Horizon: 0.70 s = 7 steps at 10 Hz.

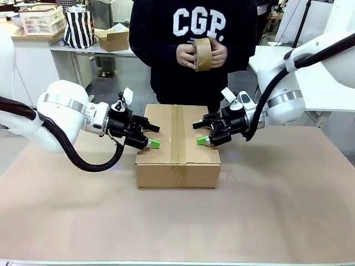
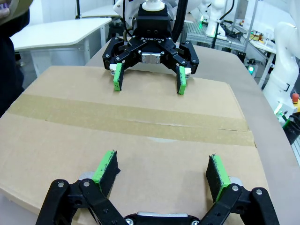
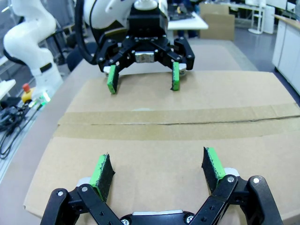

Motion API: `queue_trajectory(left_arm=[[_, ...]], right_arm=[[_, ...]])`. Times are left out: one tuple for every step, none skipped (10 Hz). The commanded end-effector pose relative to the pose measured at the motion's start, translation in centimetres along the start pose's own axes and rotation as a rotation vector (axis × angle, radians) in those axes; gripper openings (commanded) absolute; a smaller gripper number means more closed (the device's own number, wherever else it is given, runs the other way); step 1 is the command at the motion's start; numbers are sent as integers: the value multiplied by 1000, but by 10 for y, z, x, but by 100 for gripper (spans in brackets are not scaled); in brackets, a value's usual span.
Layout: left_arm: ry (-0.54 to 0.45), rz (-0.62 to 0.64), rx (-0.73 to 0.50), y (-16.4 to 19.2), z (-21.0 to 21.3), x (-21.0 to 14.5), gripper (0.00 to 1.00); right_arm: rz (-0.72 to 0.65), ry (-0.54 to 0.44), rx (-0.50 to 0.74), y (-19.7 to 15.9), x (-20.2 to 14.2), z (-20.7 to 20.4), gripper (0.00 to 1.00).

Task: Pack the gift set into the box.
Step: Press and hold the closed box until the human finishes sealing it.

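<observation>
The box (image 1: 191, 154) lies shut in the middle of the table, with a brown tape strip (image 1: 177, 133) along its top seam. My left gripper (image 1: 155, 137) hovers open over the box's left edge, its pads a little above the lid (image 2: 70, 136). Opposite it, my right gripper (image 1: 199, 132) is open over the right edge. In each wrist view the gripper's own fingers (image 2: 108, 166) (image 3: 212, 161) spread wide over bare cardboard, with the other gripper (image 2: 149, 82) (image 3: 143, 80) facing it across the tape. The gift set is out of view. At the far side, the person holds a roll of brown tape (image 1: 203, 54) in both hands.
The brown-covered table (image 1: 277, 210) has free room in front of the box and on both sides. Behind the person stand a small open carton (image 1: 112, 39), a striped bag (image 1: 78, 27) and a basket (image 1: 41, 19). A white table (image 1: 327, 94) stands at the right.
</observation>
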<state>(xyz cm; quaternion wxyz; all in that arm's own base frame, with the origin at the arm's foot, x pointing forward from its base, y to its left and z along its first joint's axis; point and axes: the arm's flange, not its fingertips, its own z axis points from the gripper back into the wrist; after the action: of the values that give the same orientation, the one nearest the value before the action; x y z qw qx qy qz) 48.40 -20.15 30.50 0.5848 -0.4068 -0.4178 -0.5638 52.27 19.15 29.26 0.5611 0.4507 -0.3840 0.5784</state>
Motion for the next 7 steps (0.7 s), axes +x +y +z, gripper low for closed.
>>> queue_trajectory(left_arm=[[7,-4,1,-1,0,-4,100],[7,-4,1,-1,0,-4,100],[7,-4,1,-1,0,-4,100],[7,-4,1,-1,0,-4,100],[7,-4,1,-1,0,-4,100],[7,-4,1,-1,0,-4,100],[7,-4,1,-1,0,-4,100]], right_arm=[[-6,1,0,1,-3,0,100],[-6,1,0,1,-3,0,100],[-6,1,0,1,-3,0,100],[-6,1,0,1,-3,0,100],[-6,1,0,1,-3,0,100],[-6,1,0,1,-3,0,100],[-6,1,0,1,-3,0,100]])
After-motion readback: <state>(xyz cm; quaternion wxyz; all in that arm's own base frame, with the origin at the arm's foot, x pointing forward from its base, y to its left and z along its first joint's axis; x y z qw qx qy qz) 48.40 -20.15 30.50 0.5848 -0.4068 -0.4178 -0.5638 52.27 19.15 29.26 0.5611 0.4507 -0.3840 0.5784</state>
